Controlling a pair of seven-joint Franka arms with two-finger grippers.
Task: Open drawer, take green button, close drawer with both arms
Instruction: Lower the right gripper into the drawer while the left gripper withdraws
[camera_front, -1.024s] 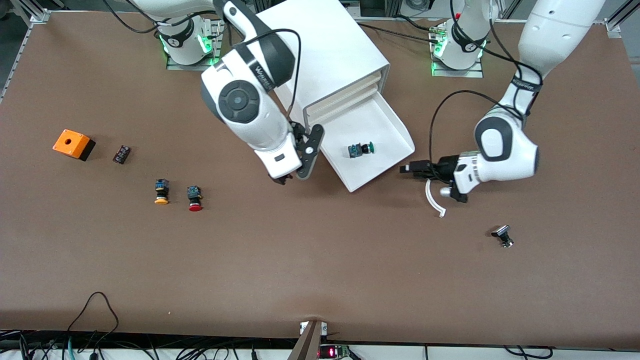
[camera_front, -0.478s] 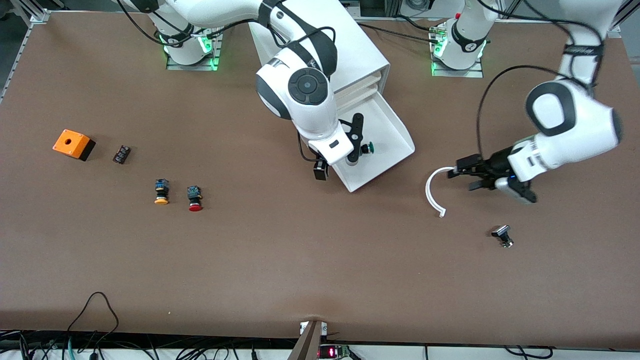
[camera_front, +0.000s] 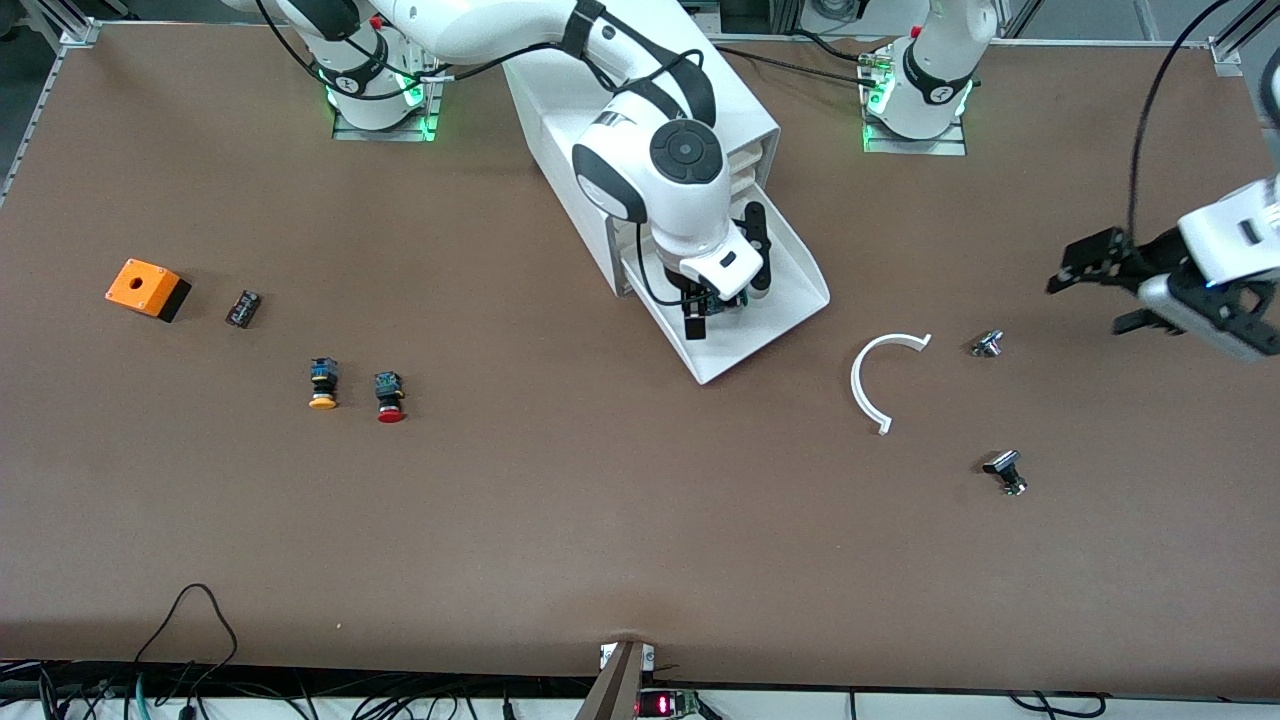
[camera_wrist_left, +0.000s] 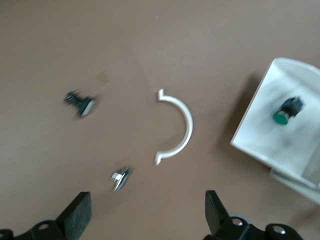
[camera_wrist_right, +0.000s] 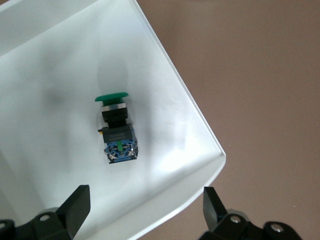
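Note:
The drawer, the lowest of the white cabinet, stands pulled out. The button, green-capped with a black-and-blue body, lies on its side on the drawer's floor. My right gripper hangs open over the drawer, above the button, which it mostly hides in the front view. In the right wrist view the right gripper is empty, over the drawer. My left gripper is open and empty over bare table at the left arm's end. The left wrist view shows the left gripper, the drawer and the button.
A white curved piece lies beside the drawer toward the left arm's end, with two small metal parts near it. Toward the right arm's end are a red button, a yellow button, a small black block and an orange box.
My right gripper swung from beside the drawer to over it, above the button. My left arm drew back toward its end of the table, uncovering the curved piece and a small metal part.

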